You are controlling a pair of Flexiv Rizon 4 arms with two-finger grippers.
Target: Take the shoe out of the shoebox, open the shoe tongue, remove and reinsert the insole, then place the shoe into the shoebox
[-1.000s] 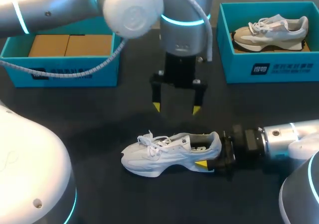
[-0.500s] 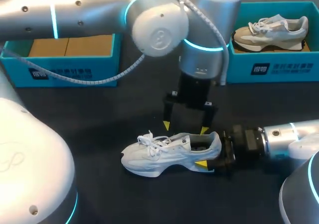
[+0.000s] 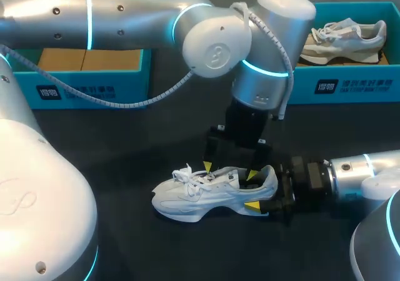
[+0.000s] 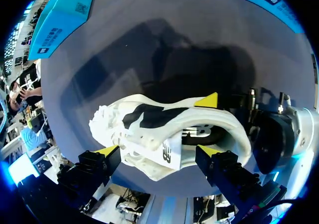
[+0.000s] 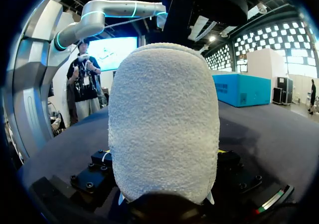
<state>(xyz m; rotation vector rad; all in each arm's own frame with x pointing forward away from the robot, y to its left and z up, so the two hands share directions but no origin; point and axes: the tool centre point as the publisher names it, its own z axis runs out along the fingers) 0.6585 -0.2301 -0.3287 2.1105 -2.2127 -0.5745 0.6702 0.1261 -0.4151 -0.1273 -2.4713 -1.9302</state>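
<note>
Now your right gripper (image 3: 267, 197) clamps the shoe (image 3: 200, 200) by its heel at 3 o'clock; your left gripper (image 3: 229, 171), spread wide, straddles the collar, likely to pinch the tongue next

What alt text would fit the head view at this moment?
A white shoe lies on its sole on a dark table, its heel clamped by the right end effector from the side. The left end effector hangs open over the shoe's opening. Behind stand a left shoebox and a right shoebox holding a second shoe.
</note>
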